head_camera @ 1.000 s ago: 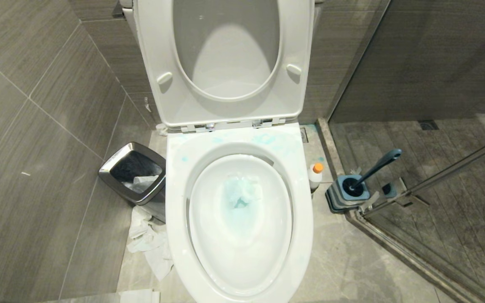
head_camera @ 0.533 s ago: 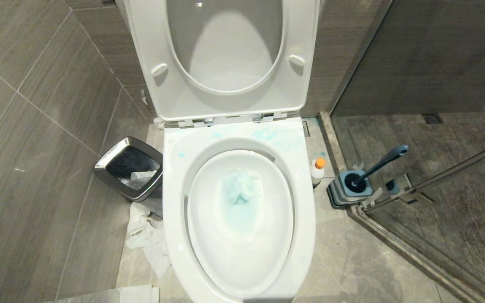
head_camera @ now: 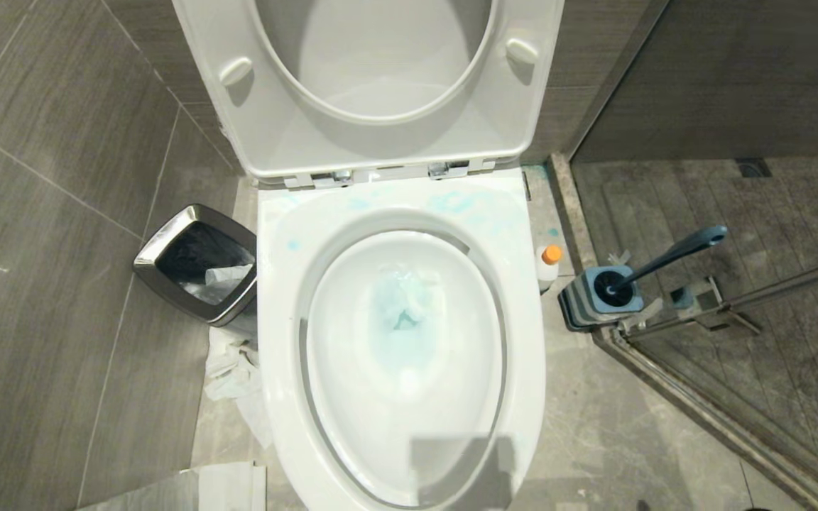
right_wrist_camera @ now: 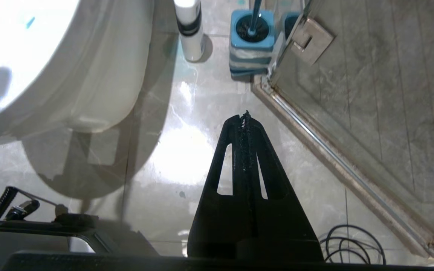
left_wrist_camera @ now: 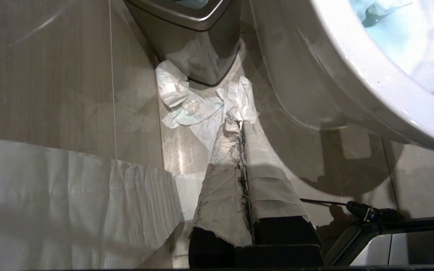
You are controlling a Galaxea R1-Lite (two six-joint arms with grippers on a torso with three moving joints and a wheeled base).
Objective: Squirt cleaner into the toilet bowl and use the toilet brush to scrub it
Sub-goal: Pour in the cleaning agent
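Note:
The white toilet bowl [head_camera: 277, 341] fills the middle of the head view, seat and lid raised. Blue smears mark its back rim, and a blue-stained paper wad [head_camera: 402, 301] lies in the basin. The cleaner [head_camera: 548, 266], a small white bottle with an orange cap, stands on the floor right of the bowl. Beside it the toilet brush [head_camera: 672, 257] leans in its square blue holder [head_camera: 597, 301]. Neither gripper shows in the head view. My left gripper [left_wrist_camera: 237, 122], wrapped in white tape, hangs shut and empty low beside the bowl [left_wrist_camera: 352, 75]. My right gripper [right_wrist_camera: 244, 114] is shut and empty above the floor, well short of the cleaner [right_wrist_camera: 190, 30] and holder [right_wrist_camera: 250, 45].
A steel-rimmed waste bin [head_camera: 196, 266] stands left of the bowl with crumpled tissue [head_camera: 235, 369] on the floor below it. A glass shower door and its metal threshold [head_camera: 700, 419] run along the right. White paper [left_wrist_camera: 70, 203] lies near the left arm. Black cable [right_wrist_camera: 352, 244] coils by the right arm.
The whole head view has shifted: the camera has tipped down and closer, so the lid slides upward out of frame and the bowl looks larger. No object has moved.

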